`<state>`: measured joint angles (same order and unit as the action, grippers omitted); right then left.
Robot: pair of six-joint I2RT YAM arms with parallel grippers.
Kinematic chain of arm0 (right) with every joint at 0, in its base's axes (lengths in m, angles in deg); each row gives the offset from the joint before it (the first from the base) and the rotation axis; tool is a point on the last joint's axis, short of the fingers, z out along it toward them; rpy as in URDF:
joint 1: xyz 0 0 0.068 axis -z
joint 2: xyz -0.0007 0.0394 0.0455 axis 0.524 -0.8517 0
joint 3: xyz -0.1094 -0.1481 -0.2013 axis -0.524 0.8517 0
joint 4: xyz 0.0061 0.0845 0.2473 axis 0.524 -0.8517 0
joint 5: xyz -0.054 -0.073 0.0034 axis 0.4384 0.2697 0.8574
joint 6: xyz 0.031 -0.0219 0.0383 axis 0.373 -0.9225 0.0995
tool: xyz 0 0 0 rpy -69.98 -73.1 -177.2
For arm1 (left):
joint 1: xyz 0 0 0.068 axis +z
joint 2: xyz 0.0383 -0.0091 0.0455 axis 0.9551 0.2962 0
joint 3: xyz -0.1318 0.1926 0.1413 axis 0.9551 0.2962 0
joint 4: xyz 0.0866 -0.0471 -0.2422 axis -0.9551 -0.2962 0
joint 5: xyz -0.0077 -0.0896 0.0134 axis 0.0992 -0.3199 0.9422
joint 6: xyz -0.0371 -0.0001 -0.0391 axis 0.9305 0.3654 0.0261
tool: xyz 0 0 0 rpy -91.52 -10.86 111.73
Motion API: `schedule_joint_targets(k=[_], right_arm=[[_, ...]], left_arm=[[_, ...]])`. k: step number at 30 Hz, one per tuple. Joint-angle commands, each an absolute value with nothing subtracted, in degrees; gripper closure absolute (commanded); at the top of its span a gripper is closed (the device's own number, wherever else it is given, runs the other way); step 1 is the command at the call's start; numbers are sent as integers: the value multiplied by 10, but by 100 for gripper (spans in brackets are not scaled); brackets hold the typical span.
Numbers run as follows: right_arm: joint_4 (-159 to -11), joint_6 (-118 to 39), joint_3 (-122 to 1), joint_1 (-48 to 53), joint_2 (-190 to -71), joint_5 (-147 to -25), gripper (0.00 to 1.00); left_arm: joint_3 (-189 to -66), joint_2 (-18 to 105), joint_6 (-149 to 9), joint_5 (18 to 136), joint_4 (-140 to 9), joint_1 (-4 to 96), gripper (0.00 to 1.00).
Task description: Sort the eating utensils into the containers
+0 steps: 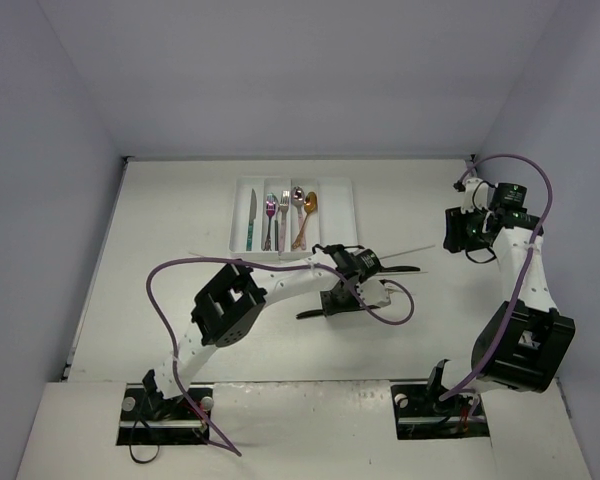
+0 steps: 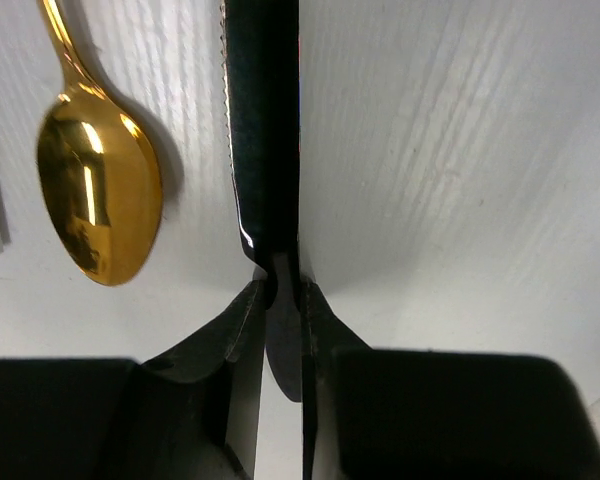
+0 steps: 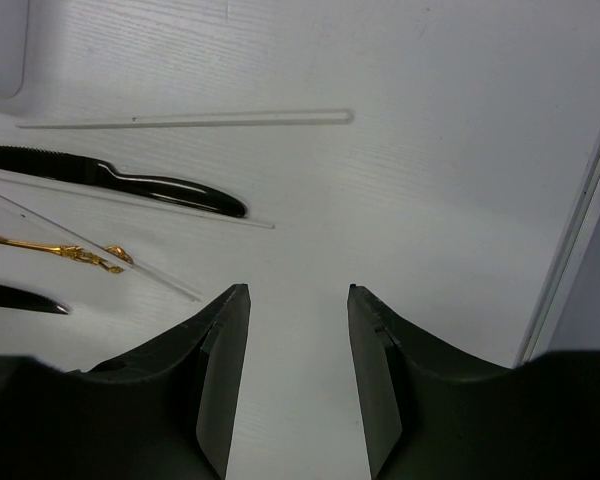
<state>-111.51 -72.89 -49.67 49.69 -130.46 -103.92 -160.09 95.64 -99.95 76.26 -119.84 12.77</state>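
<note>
Clamping black knife (image 2: 265,120): left jaws | right jaws apart, near table edge (image 3: 570,200)

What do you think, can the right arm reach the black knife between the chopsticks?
Probably yes: its fingers are open and empty, the black knife lies uncovered on the table ahead; a chopstick runs close beside its handle.

Ahead of our right gripper (image 3: 298,300), jaws apart, the table (image 3: 460,150) lies bare as far as the wall (image 3: 595,300). To its left, a chopstick (image 3: 185,119), a black knife (image 3: 130,180) and a gold handle (image 3: 60,248) crowd the way. Our left gripper (image 2: 280,285), clamped on a serrated blade (image 2: 265,150), has a gold spoon (image 2: 98,190) just beside it and bare table on the other side. Seen from above, our left arm (image 1: 285,283) lies across the approach to the tray (image 1: 352,210).
</note>
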Motion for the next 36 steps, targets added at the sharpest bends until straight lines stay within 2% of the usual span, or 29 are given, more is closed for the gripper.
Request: schedule_joint_targets(k=[1,16,21,27,36], right_arm=[[-1110,-735,-499,501,-1290,-1057,59],[-1109,-703,-540,501,-1311,-1079,59],[-1109,-687,-565,501,-1331,-1084,59],[-1108,-674,-588,501,-1364,-1094,59],[-1109,-671,-610,486,-1391,-1080,54]], left_arm=[[-1570,914,-1008,771,-1248,124,100],[-1653,773,-949,723,-1248,155,100],[-1661,740,-869,668,-1235,276,100],[-1692,732,-799,687,-1182,468,100],[-1733,801,-752,704,-1133,589,100]])
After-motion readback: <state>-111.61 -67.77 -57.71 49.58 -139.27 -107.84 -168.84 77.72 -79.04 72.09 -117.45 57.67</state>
